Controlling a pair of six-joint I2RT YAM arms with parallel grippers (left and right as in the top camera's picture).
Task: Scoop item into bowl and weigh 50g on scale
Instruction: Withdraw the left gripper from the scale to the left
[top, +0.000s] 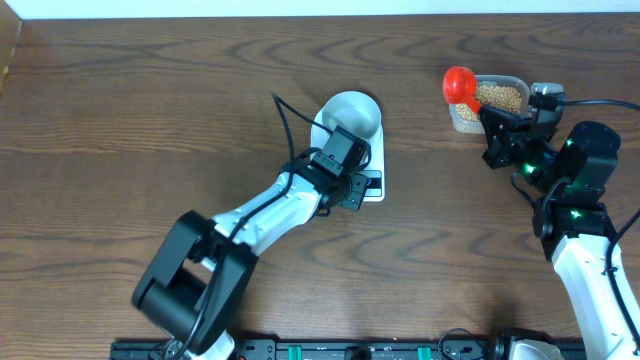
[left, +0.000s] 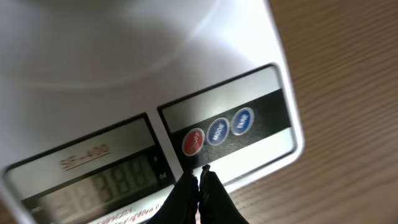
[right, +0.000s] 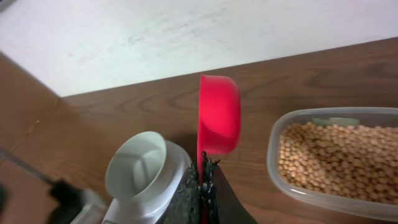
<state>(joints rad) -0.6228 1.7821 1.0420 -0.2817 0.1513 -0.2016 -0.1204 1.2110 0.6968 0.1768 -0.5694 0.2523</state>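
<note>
The right jaws are clamped on the handle of the red scoop (right: 219, 115), which stands on its edge with its cup pointing straight away from the wrist. That is the line to watch. The beans (right: 336, 162) lie just to the right of the cup, heaped in the clear tub (right: 298, 115). The bowl (right: 137, 165) lies off to the left and looks empty. The long axis of the scoop runs between the two, so I reckon the next move is a swing and roll to the right, into the tub, before anything can go left.

The right arm (top: 580, 170) is plainly the nearer one to the beans. The left arm (top: 270, 210) is busy at the scale (left: 249, 93) on the worktop (top: 150, 110). Its jaws are pinched together with nothing between them. Their tips hover just below the red button (left: 193, 142), beside the display (left: 118, 180), where digits show. The bowl already sits on the scale's far end.
</note>
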